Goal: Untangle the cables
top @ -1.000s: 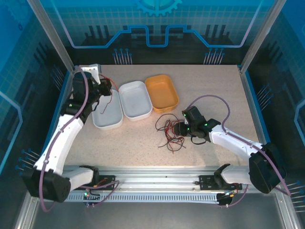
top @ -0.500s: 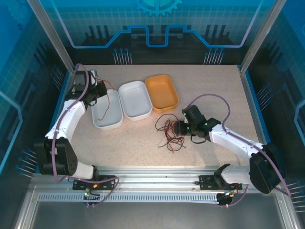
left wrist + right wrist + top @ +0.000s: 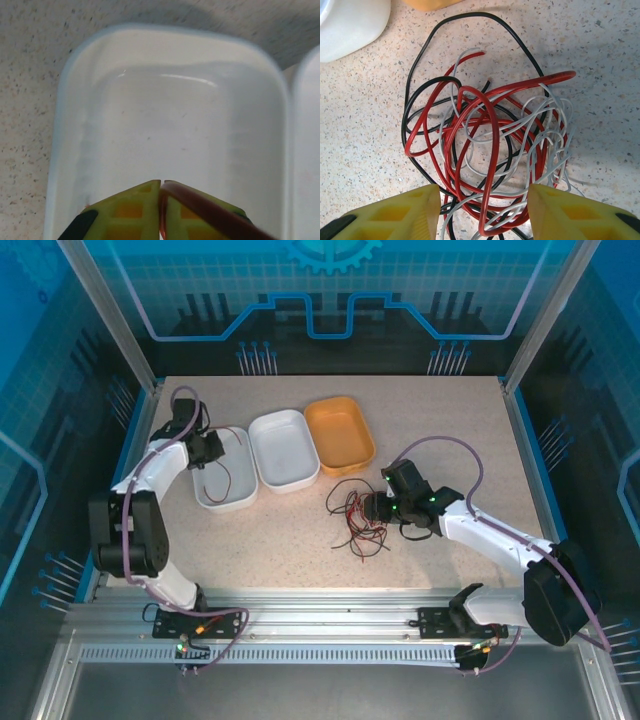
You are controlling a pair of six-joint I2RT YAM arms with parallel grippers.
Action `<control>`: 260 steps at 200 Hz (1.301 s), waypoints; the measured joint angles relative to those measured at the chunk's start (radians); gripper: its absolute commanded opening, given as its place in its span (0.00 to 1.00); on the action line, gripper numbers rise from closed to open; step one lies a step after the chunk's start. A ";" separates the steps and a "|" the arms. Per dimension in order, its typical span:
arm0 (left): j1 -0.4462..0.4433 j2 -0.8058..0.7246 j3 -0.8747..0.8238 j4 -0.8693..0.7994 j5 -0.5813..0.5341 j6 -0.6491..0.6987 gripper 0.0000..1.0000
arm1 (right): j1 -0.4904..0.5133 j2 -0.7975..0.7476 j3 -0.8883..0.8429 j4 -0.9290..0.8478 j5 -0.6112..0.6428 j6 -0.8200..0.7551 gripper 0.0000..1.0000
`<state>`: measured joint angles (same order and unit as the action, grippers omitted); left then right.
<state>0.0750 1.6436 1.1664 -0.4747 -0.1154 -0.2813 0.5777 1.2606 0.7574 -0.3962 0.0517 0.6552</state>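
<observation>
The cables (image 3: 356, 516) lie as a loose tangle of red, black and whitish wires (image 3: 485, 130) on the table right of centre. My right gripper (image 3: 484, 192) stands open astride the tangle's near edge, one finger on each side, also seen from above (image 3: 376, 510). My left gripper (image 3: 161, 184) is shut on a single red cable (image 3: 210, 207), which runs between the fingers and across the right one. It hovers over the left white tray (image 3: 65, 100). From above, the left gripper (image 3: 205, 451) is at the tray's left side and the red cable (image 3: 233, 476) trails into the tray.
Three trays stand in a row at the back left: the left white tray (image 3: 222, 505), a middle white tray (image 3: 285, 450) and an orange tray (image 3: 340, 435). Corners of the white tray (image 3: 350, 25) and the orange tray (image 3: 427, 4) lie just beyond the tangle.
The left arm has folded back to the left, and its gripper has come nearer and lower over the left white tray, carrying the red cable down into it. The right arm has not moved.
</observation>
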 measured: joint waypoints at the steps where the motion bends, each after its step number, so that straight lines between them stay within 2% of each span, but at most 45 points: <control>1: 0.000 0.002 0.000 0.000 -0.001 0.000 0.08 | 0.000 0.000 0.000 0.000 0.000 0.000 0.49; 16: 0.000 0.037 0.006 -0.019 -0.020 0.002 0.09 | 0.000 0.000 0.003 0.000 0.000 0.000 0.49; 50: 0.000 0.064 0.011 -0.054 -0.055 0.008 0.26 | 0.000 0.000 0.019 -0.014 0.000 0.000 0.49; 102: 0.001 0.058 0.022 -0.073 -0.095 0.003 0.35 | 0.000 0.000 0.038 -0.023 0.000 -0.001 0.49; 120: 0.001 0.038 0.022 -0.076 -0.094 0.002 0.42 | 0.000 0.000 0.041 -0.029 0.001 -0.001 0.49; 151: 0.001 -0.053 0.011 -0.066 -0.050 0.000 0.71 | 0.000 0.000 0.048 -0.047 0.023 -0.001 0.48; 169: 0.001 -0.140 -0.022 -0.041 0.010 -0.016 0.99 | 0.004 0.000 0.050 -0.062 0.047 0.000 0.47; 199: -0.005 -0.311 -0.123 0.050 0.142 -0.058 0.99 | 0.018 0.002 0.053 -0.083 0.073 0.000 0.47; 226: -0.032 -0.438 -0.237 0.137 0.214 -0.103 0.99 | 0.037 0.034 0.072 -0.084 0.080 -0.001 0.45; 245: -0.046 -0.505 -0.304 0.185 0.256 -0.144 0.99 | 0.046 0.076 0.097 -0.085 0.084 -0.007 0.40; 260: -0.047 -0.548 -0.346 0.221 0.291 -0.182 0.99 | 0.048 0.114 0.126 -0.087 0.093 -0.013 0.27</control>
<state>0.0277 1.0958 0.8200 -0.2535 0.1757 -0.4629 0.6258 1.3743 0.8833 -0.4835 0.1448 0.6422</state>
